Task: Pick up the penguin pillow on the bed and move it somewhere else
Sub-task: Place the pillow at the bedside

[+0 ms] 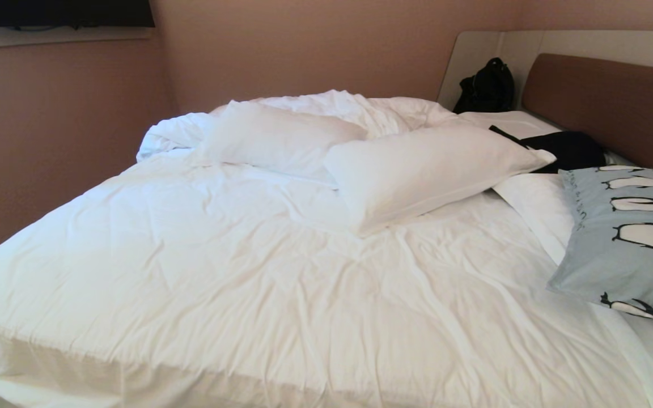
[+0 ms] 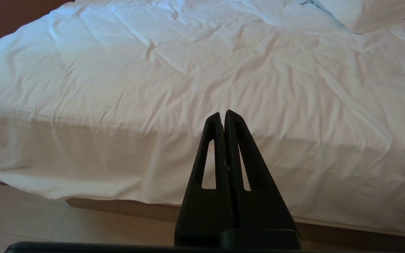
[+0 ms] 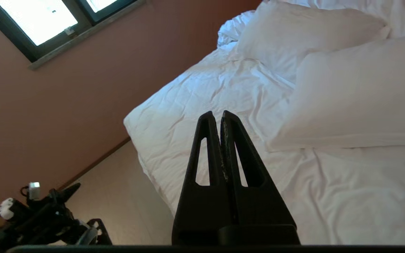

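The bed [image 1: 236,266] fills most of the head view, near edge running along the bottom, duvet hanging over it toward the tiled floor [image 2: 47,225] in the left wrist view. Big open stretch of rumpled white duvet in the middle and left, nothing lying on it. Two white pillows [image 1: 417,170] sit farther back, centre, one overlapping the other. The penguin pillow [image 1: 627,238] lies at the bed's right side by the brown headboard [image 1: 610,102], cut off by the frame edge, its lower corner resting on the white sheet. A dark garment [image 1: 570,148] lies just behind it, and a black bag [image 1: 488,85] sits in the far corner by the headboard surround. Pink wall [image 1: 60,141] close along the bed's left side. Neither arm shows in head view. Left gripper [image 2: 222,114] sits low, pointing at the bed's near edge w/ fingers pressed together, holding nothing. Right gripper [image 3: 216,114] is over the duvet, rolled so the room looks tilted, aimed toward the white pillows, fingers together too, empty, not at the penguin pillow.
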`<state>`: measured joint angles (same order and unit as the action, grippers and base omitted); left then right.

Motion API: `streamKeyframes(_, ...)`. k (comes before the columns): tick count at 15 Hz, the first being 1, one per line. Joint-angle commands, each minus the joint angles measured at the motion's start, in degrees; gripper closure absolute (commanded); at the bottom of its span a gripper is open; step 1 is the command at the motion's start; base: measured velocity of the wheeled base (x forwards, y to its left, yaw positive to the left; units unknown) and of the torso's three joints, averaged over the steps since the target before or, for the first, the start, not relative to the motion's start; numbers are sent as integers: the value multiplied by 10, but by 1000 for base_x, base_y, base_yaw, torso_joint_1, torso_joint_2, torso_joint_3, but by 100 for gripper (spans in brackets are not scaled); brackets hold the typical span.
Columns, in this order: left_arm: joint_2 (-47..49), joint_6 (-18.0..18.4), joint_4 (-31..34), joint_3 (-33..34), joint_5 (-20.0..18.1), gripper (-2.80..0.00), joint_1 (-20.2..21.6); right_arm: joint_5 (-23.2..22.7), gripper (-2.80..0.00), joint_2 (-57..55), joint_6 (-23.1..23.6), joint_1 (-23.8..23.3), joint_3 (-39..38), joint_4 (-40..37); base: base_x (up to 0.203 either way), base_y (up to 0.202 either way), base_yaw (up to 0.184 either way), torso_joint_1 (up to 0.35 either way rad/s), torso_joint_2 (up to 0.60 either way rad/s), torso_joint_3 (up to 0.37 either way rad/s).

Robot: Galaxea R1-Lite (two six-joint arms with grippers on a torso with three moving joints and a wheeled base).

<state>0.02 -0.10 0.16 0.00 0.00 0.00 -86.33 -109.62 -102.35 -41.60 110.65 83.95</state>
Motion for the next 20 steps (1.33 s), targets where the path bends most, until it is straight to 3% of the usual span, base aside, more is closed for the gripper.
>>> streamKeyframes(1, 0, 0, 0, 0, 0, 0, 0, -3, 0, 54, -299, 6, -2, 5, 0, 0, 0, 0, 0, 0)
streamKeyframes(7, 0, 0, 0, 0, 0, 0, 0, -9, 0, 157, -421, 25, -25, 4, 0, 0, 0, 0, 0, 0)
streamKeyframes(16, 0, 0, 0, 0, 0, 0, 0, -12, 0, 484, -437, 35, -253, 0, 0, 0, 0, 0, 0, 0)
streamKeyframes(18, 0, 0, 0, 0, 0, 0, 0, -13, 0, 562, -437, 13, -299, -13, 0, 0, 0, 0, 0, 0)
streamKeyframes(20, 0, 0, 0, 0, -1, 0, 0, -13, 0, 623, -434, -51, -342, -24, 0, 0, 0, 0, 0, 0)
